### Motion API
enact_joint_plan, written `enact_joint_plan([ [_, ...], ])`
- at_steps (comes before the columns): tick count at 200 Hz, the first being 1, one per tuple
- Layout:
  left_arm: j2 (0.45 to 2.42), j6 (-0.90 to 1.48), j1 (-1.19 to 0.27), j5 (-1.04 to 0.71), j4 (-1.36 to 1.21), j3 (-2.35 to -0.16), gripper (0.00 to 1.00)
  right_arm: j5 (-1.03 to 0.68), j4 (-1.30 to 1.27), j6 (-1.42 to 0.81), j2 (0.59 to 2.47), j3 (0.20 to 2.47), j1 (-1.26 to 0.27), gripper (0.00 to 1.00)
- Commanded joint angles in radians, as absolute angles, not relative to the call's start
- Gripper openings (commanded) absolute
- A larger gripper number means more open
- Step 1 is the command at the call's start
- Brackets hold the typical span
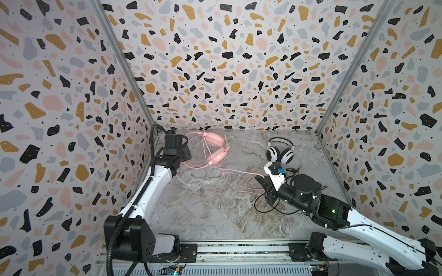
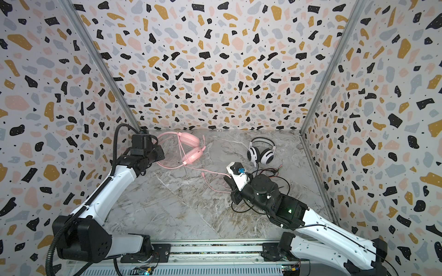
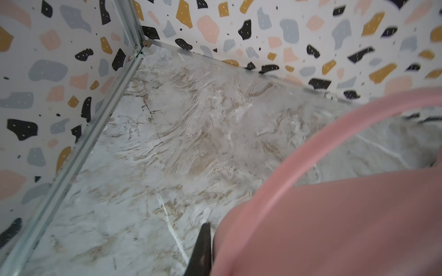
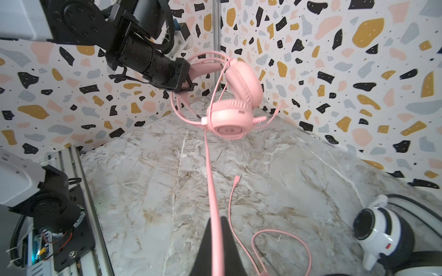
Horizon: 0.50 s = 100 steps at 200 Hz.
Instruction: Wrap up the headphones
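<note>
- The pink headphones (image 4: 229,119) (image 1: 216,155) (image 2: 190,155) are at the far left part of the table (image 1: 203,210), close to the back corner. In both top views they sit just beside the left arm.
- The left gripper (image 4: 187,82) has its jaws closed on the pink headband, and the two ear cups hang down from the band. The lower cup does not touch the table.
- In the left wrist view the headband (image 3: 334,215) fills the near corner, pressed against one black finger (image 3: 203,246).
- The pink cable (image 4: 210,179) leaves the lower ear cup and runs in a straight, tight line to the right gripper (image 4: 216,229).
- The right gripper's jaws are closed on this cable, with nearly no gap between them. In a top view it is near the middle of the table, high over the surface (image 1: 260,181).
- After the grip, the rest of the pink cable lies loose in a loop on the table, and its plug (image 4: 236,179) lies flat, apart from the tight line.
- The white-and-black headphones (image 1: 279,153) lie on the table at the far right, well apart from the pink ones and behind the right gripper.
- Their black cable (image 1: 263,208) lies in loose curves under and beside the right arm.
- Walls (image 1: 215,71) with coloured spots stand around the table on three sides.
</note>
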<state>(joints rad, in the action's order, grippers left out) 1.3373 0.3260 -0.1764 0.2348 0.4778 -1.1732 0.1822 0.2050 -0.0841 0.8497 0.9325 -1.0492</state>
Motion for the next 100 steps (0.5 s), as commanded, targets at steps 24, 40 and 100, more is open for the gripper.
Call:
enact_joint_plan([
  [24, 1.334, 0.154, -0.364, 0.398, 0.547, -1.213, 0.0, 0.297, 0.177, 0.067, 0.926, 1.114, -1.026, 0.0],
  [40, 1.336, 0.104, -0.423, 0.381, 0.561, -1.196, 0.0, 0.293, 0.181, 0.095, 0.973, 1.19, -0.987, 0.0],
  [100, 1.261, -0.004, -0.582, 0.252, 0.561, -1.126, 0.0, 0.06, 0.157, 0.104, 1.15, 1.326, -0.744, 0.0],
])
